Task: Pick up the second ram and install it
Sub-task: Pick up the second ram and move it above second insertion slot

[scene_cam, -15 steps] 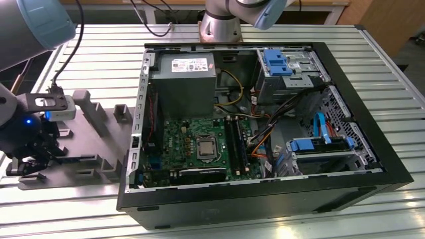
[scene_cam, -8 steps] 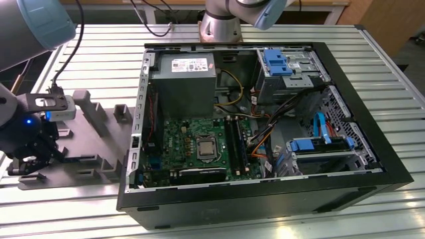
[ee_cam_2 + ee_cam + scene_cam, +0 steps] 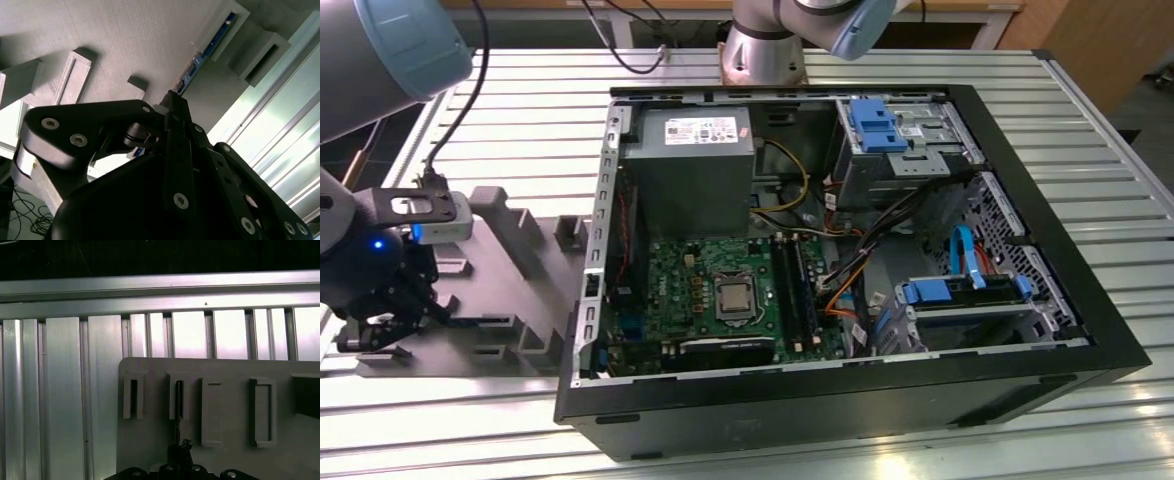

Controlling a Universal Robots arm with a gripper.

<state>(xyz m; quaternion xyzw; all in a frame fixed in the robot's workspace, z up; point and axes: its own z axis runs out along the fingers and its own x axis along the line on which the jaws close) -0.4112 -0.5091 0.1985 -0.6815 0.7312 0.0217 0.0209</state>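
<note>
End effector (image 3: 172,100) low over grey fixture (image 3: 520,300), exterior view's left. Looks clamped on second ram (image 3: 201,56), ram edge-up in fixture slot. Pickup underway; nothing carried to PC case (image 3: 854,405) yet.

Dark second ram (image 3: 209,48), edge-up in fixture slot
</note>
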